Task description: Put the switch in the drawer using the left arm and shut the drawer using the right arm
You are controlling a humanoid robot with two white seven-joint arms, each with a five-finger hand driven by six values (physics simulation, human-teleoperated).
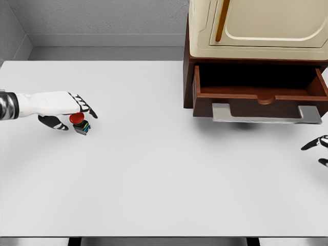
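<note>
The switch [80, 123], a small dark block with a red button on top, lies tilted on the white table [154, 169] at the left. My left hand [72, 114] reaches in from the left edge and is right over it, fingers and thumb either side of the red button, still open around it; it is not grasped yet. The wooden drawer [259, 92] stands pulled open at the upper right, its dark inside showing, with a grey handle [266, 114] along its front. Only the black fingertips of my right hand [319, 148] show at the right edge, spread and holding nothing.
A cream cabinet with a door and a brown handle [256, 28] sits on top of the drawer unit at the back right. Grey walls close off the back of the table.
</note>
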